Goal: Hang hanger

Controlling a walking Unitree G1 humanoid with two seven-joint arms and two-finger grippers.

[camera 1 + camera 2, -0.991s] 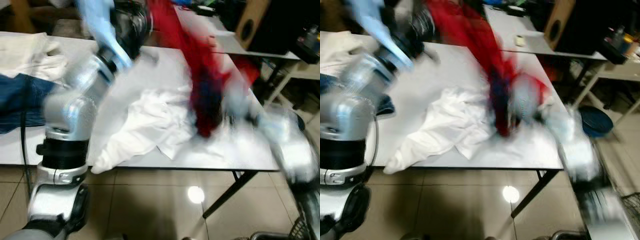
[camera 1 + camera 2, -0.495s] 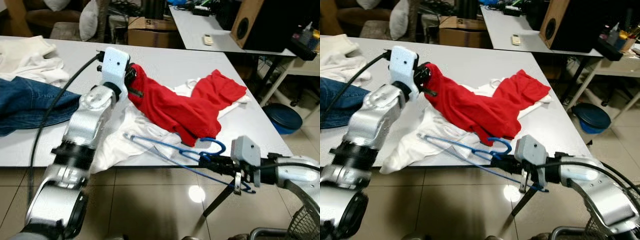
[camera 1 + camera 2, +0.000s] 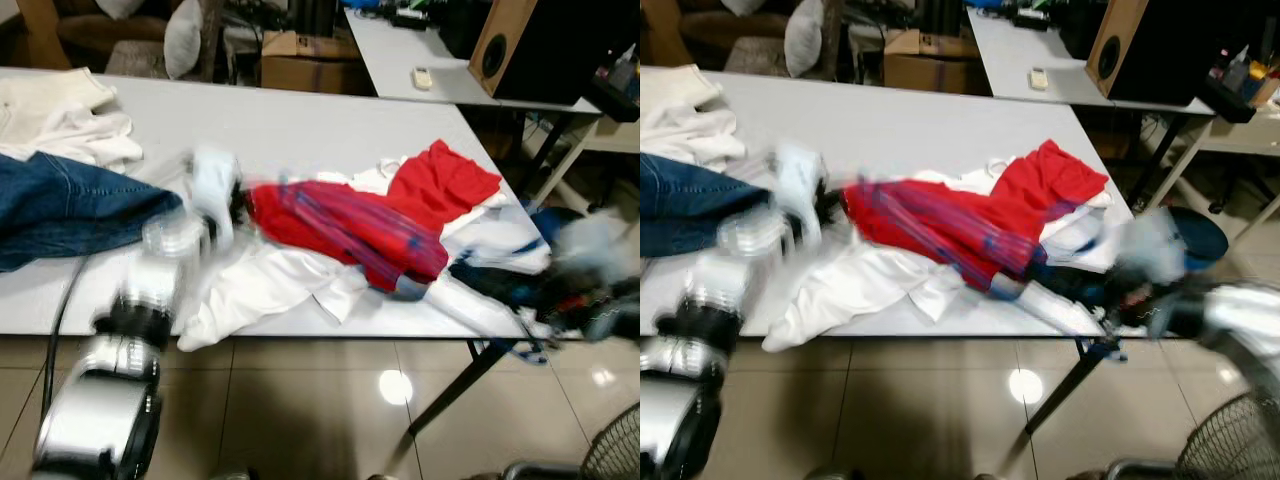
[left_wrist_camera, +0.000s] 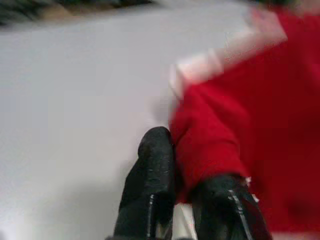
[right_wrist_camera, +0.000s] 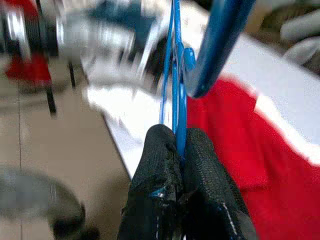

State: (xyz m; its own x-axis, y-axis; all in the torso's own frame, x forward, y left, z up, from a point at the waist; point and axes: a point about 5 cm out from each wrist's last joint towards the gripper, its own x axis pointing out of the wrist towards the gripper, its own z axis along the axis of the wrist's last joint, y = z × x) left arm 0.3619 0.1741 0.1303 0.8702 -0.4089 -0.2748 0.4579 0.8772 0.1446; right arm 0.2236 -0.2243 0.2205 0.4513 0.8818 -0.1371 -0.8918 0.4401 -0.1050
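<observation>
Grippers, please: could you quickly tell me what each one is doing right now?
Left gripper: shut on the red shirt, over the white table.
Right gripper: shut on the blue hanger, near the table edge.

Head eyes overlook table (image 3: 330, 120) (wrists close-up).

Left arm (image 3: 150, 300): silver metal segments, rounded joint housings, black band between sections, white boxy wrist module, thin black cable trailing alongside. Right arm (image 3: 1240, 315): silver too, heavily blurred, dark parts near wrist. Left gripper (image 4: 187, 197): two long black fingers, smooth, glossy. Right gripper (image 5: 181, 155): two black fingers with woven, fabric-like texture, pale stitching line on each.
</observation>
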